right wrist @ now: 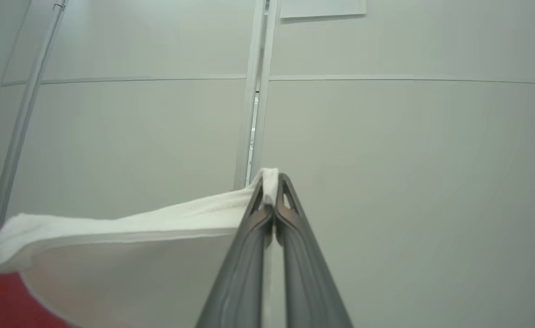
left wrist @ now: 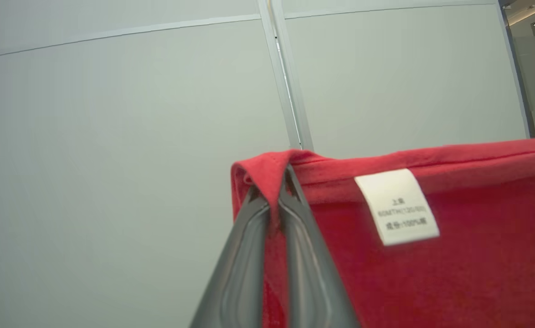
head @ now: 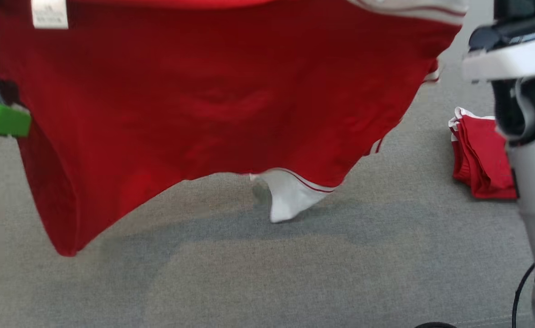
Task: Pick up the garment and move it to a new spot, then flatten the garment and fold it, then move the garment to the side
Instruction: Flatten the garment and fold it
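Note:
The red garment with white trim hangs in the air, spread across the upper head view above the grey surface; a white sleeve end dangles at its lower edge. In the left wrist view my left gripper is shut on a red corner of the garment, beside its white label. Seen from the right wrist, my right gripper is shut on the garment's white trimmed edge. Both fingertip pairs point up at a pale wall.
A folded red and white cloth pile lies on the grey surface at the right, next to my pale right arm. A green band on my left arm is at the left edge. Pale wall panels stand behind.

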Tool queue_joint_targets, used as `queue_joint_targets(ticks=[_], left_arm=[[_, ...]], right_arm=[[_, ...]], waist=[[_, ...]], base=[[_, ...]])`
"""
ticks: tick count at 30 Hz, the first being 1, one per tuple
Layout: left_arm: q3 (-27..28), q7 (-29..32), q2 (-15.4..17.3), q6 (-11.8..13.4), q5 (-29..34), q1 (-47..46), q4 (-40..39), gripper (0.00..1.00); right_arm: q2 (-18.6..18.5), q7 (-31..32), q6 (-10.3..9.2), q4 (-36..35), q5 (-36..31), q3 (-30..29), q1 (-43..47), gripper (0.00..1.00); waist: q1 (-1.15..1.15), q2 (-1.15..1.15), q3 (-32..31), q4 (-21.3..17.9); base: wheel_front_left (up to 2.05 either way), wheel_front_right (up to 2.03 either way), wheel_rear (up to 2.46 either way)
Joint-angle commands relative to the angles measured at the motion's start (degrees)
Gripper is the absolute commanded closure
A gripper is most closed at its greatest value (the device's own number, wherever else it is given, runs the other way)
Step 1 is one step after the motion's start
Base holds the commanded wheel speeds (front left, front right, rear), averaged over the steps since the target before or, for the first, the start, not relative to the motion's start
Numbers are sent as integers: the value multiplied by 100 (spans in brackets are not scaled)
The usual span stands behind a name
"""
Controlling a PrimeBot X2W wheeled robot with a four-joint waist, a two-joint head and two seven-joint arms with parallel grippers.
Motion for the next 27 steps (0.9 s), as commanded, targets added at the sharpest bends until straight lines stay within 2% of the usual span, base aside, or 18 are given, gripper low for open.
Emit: queue_joint_targets(ticks=[1, 5, 7, 8, 12, 17, 23, 27], left_arm=[[-43, 110, 117, 13, -22, -403, 73, 100], [-351, 435, 297, 12, 55, -1276, 373, 100], [-694, 576, 392, 12, 72, -1974, 607, 100], [-694, 576, 392, 12, 72, -1974, 607, 100], [-982, 495, 399, 12, 212, -3075, 1142, 100], [-1216, -44, 169, 13, 564, -4565, 2021, 100], [-1205, -495, -66, 14, 759, -5531, 2816, 100], [-1154, -533, -110, 14, 720, -5360, 2971, 100]], right_arm=[[-149, 108, -11, -34, -33, 104, -411, 100], [-348, 464, -11, 170, -197, 401, -1393, 100], [-451, 738, -11, 458, -312, 485, -2185, 100], [-451, 738, -11, 458, -312, 485, -2185, 100], [-635, 926, -10, 1026, -872, 568, -3467, 100], [-613, 678, -11, 1724, -1612, -105, -5083, 100], [-464, 129, -13, 2196, -2172, -730, -5903, 100], [-337, -30, -13, 2510, -2104, -801, -5582, 100]], waist=[[0, 0, 286, -18], [0, 0, 913, -31], [0, 0, 1587, -48], [0, 0, 1587, -48], [0, 0, 2528, -94], [0, 0, 3264, -104], [0, 0, 3457, -172], [0, 0, 3549, -270]], base=[[0, 0, 0], [0, 0, 0], [0, 0, 0], [0, 0, 0], [0, 0, 0], [0, 0, 0], [0, 0, 0], [0, 0, 0]])
